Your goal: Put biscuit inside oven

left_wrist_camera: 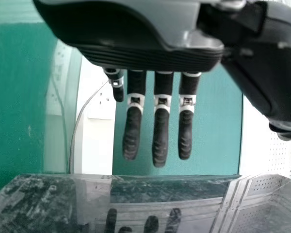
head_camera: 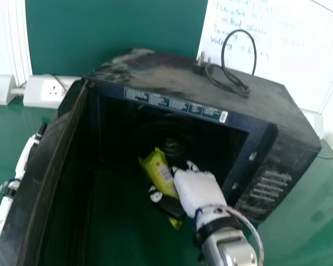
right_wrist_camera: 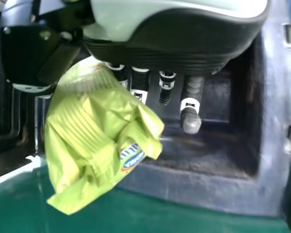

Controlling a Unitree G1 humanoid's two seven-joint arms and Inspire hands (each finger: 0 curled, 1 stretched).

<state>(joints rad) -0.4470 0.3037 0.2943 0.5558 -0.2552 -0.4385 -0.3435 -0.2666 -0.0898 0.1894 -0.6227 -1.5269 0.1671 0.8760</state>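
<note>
- My right hand (head_camera: 202, 188) is at the open front of the oven (head_camera: 172, 83), its back up and its fingers reaching toward the dark cavity.
- I've got the biscuit packet (head_camera: 160, 174) gripped between my thumb (head_camera: 167, 204) and fingers, so this hand is closed around something rather than spread wide.
- The yellow-green packet sits on the left side of my right hand in the head view, slanting down toward the thumb. The thumb crosses in front of it, and a small end pokes out below.
- In the right wrist view the packet hangs beside my fingers, on the thumb side, its crinkled wrapper covering part of them.
- The packet's upper end overlaps the dark cavity in the head view; exactly how far in it is, I can't tell.
- The oven door (head_camera: 50, 160) stands open at the left.
- My left hand (head_camera: 25, 158) is on the far side of that door, well apart from the packet. In the left wrist view, the fingers of my left hand (left_wrist_camera: 160, 136) are straight and loosely spread, holding nothing, near a dusty, shiny surface (left_wrist_camera: 150, 194) that mirrors them.
- A black power cord (head_camera: 241, 30) loops up from the oven's top, its plug (head_camera: 200, 64) lying there too.
- Green table (head_camera: 299, 208) shows around the oven.
</note>
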